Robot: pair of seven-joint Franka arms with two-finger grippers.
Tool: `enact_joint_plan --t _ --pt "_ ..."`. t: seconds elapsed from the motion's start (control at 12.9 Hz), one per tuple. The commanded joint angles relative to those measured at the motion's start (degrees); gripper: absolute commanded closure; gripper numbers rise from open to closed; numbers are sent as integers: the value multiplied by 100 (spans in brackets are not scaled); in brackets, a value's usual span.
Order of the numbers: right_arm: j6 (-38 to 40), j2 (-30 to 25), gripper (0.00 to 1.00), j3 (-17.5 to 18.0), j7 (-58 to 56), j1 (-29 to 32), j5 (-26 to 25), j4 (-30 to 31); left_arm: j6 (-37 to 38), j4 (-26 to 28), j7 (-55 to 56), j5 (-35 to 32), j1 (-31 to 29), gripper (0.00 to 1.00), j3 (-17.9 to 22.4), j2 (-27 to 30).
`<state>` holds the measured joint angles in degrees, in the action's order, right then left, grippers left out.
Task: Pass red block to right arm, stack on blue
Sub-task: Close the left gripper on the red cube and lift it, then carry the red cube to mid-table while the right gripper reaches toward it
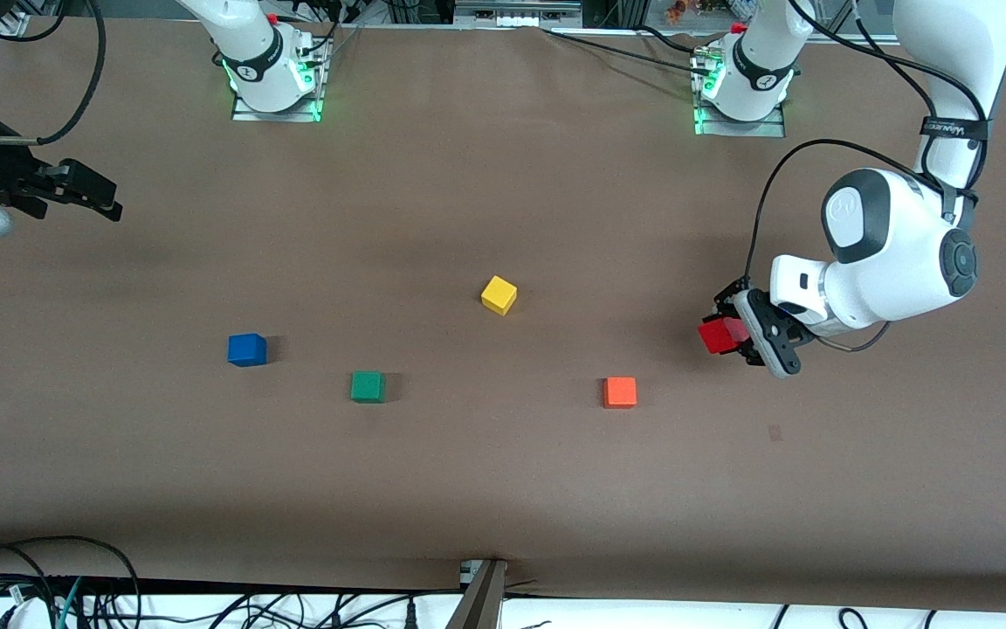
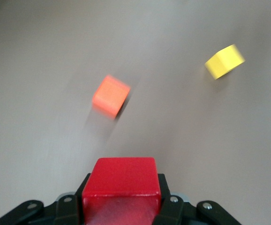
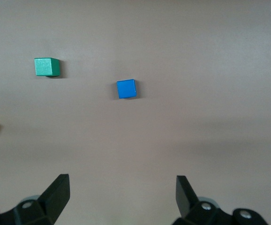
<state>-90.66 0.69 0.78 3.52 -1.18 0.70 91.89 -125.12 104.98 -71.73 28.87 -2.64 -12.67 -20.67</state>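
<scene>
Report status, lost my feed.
Left gripper shut on small red cube, airborne. Right gripper open, waiting. Small blue cube bare, path unobstructed.

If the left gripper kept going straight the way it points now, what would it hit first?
Probably the orange cube: in the left wrist view it lies almost dead ahead of the left gripper, which holds the red block. The yellow cube sits off that line. Depth is uncertain.
</scene>
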Motion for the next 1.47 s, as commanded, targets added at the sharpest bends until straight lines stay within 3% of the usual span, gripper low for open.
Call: enact_joint_plan --t 0.0,0.23,0.39,0.54,0.85,1.08,1.39 --pt "48 281 0 53 -141 30 106 -180 67 -582 -1042 758 44 100 -410 -191" --pt "188 920 0 53 -246 39 141 -180 102 -1065 -1948 1743 62 100 -911 -218" --pt "539 985 0 36 -578 65 193 -198 111 -1374 -2091 1780 97 100 -1218 -306" --pt "908 1047 0 45 -695 39 647 -171 111 -1628 -2099 1999 97 100 -1500 -691" --pt "848 1345 0 36 -624 83 3052 -180 49 -2182 -2528 2868 290 100 -1923 -1491" --pt "699 1836 0 27 -668 92 4776 -163 49 -2192 -3379 4079 492 100 -1923 -1589" --pt "208 2198 0 97 -834 -22 6667 117 128 -2183 -4068 4777 598 100 -1984 -1712"
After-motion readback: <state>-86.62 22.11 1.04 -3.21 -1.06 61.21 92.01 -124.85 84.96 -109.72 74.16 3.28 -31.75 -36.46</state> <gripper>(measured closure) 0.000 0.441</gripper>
